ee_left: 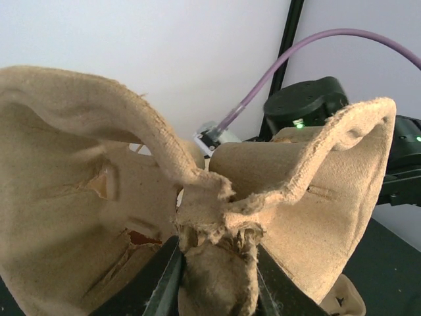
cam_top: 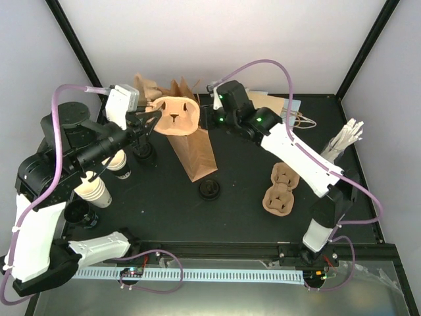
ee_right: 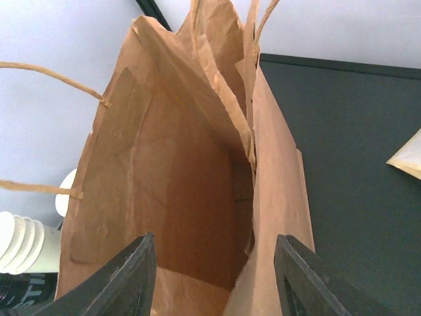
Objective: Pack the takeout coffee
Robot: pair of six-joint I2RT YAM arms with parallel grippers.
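Two stacks of takeout coffee cups stand at the left of the table, one [cam_top: 120,163] with a black sleeve and one [cam_top: 94,191] nearer the front. One stack also shows at the left edge of the right wrist view [ee_right: 20,240]. My left gripper [cam_top: 154,115] [ee_left: 217,280] is shut on the middle ridge of a brown pulp cup carrier [cam_top: 175,113] [ee_left: 85,164] and holds it over the mouth of an upright brown paper bag [cam_top: 195,155] [ee_right: 177,191]. My right gripper [cam_top: 209,112] [ee_right: 216,276] is open at the bag's right rim, one finger on each side of its wall.
A second pulp carrier [cam_top: 279,191] lies at the right. Black lids lie in front of the bag [cam_top: 209,189] and at the front left [cam_top: 77,210]. A black round object [cam_top: 143,150] stands beside the bag. Pale sticks [cam_top: 345,139] stand at the far right, more paper bags [cam_top: 289,108] at the back.
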